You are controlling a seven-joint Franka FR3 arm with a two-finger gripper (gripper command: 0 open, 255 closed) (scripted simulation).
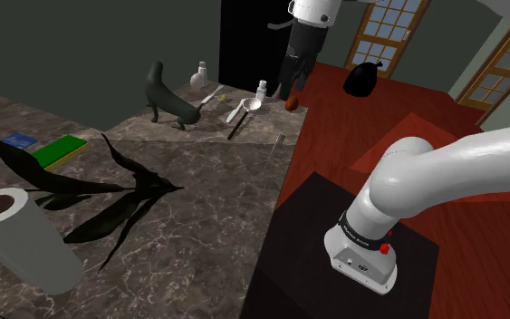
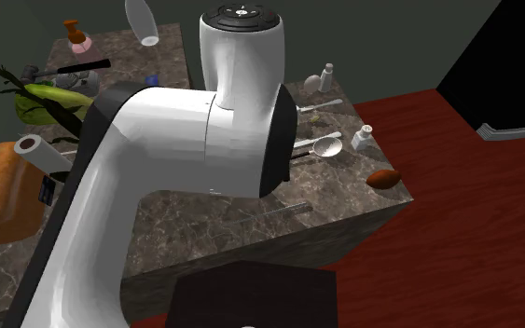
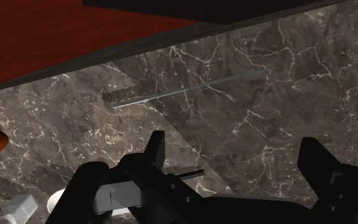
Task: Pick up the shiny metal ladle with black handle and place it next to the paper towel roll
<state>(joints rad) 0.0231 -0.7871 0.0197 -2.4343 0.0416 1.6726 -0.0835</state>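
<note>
Fingers spread and holding nothing, the black gripper [image 1: 287, 89] hangs over the far corner of the marble counter [image 1: 198, 208]. In the shoulder view the ladle [image 1: 251, 106] lies on the counter near it, at about 8 o'clock, with its bowl toward 1 o'clock and its black handle toward 7. The paper towel roll [image 1: 17, 237] sits well apart, at 8 o'clock from the ladle. A small bottle [image 1: 262, 88] stands just beside the bowl, contents impossible to tell
</note>
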